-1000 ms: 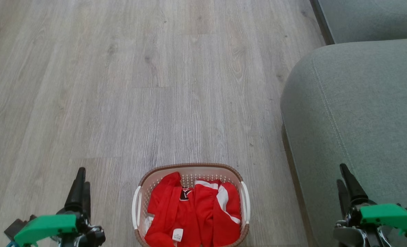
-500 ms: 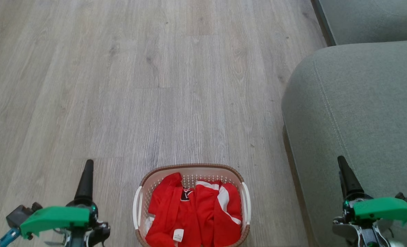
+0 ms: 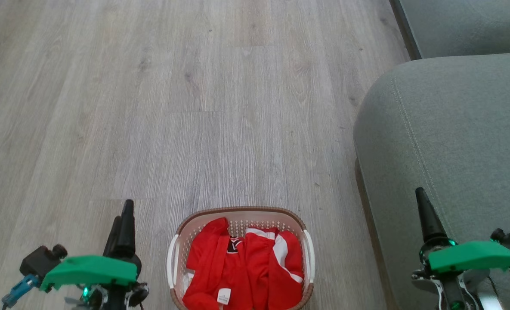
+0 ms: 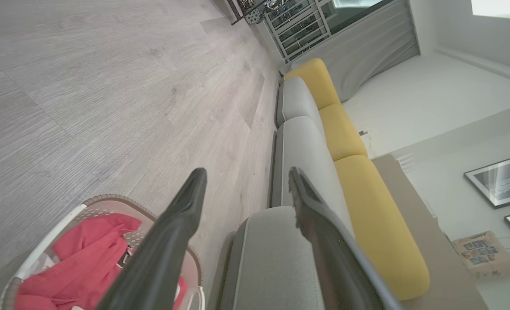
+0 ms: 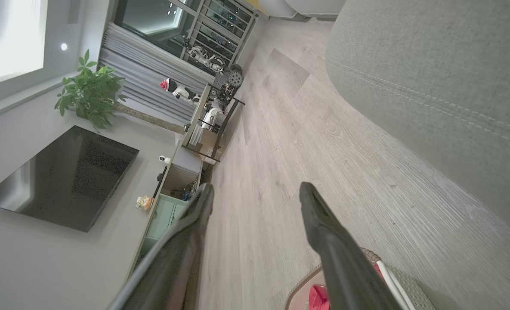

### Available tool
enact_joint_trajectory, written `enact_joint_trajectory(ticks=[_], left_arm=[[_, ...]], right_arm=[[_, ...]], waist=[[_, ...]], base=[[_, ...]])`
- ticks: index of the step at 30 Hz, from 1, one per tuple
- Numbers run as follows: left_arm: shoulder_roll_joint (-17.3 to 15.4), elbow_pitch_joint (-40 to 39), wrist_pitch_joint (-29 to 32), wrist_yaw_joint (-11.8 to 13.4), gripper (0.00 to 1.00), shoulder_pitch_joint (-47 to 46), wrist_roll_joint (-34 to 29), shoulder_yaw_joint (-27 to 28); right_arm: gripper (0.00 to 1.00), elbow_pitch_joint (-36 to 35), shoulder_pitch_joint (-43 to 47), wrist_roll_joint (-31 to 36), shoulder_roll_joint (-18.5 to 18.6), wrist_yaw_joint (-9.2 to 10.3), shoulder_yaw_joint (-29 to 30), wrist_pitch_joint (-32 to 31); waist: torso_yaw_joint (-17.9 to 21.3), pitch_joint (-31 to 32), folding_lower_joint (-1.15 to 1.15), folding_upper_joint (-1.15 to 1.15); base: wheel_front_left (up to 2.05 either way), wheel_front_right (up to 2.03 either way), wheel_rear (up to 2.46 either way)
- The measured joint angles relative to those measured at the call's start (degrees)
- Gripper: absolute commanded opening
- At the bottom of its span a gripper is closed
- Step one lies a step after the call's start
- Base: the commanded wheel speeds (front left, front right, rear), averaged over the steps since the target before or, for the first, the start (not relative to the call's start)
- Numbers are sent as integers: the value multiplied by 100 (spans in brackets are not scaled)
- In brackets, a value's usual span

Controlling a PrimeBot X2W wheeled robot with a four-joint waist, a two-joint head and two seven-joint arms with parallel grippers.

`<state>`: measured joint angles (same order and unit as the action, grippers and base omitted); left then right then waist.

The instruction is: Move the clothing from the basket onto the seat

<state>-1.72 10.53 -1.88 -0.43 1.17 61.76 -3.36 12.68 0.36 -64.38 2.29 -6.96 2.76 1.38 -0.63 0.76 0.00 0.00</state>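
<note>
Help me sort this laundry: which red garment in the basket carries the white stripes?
The garment lying on the right side of the basket. The other red piece shows a white tag and black patch, but no stripes.

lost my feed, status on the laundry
Left end effector, right end effector open, empty. Bright red clothing in pinkish-tan perforated plastic basket. Grey-green fabric seat unobstructed.

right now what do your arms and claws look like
The left claw and the right claw each have two long black fingers tapering to points. Behind each is a bright green plastic cover over silvery metal parts. The left wrist also carries a black block and a blue connector.
</note>
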Motion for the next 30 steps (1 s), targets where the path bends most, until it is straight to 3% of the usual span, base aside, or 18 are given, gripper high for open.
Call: enact_joint_trajectory(ticks=[30], left_arm=[[-18, -303, -480, 356, 100, 285, -2464, -305]], right_arm=[[100, -221, 59, 2286, 1, -3, -333, 505]], waist=[[-49, 64, 0, 0]], base=[[0, 0, 0]])
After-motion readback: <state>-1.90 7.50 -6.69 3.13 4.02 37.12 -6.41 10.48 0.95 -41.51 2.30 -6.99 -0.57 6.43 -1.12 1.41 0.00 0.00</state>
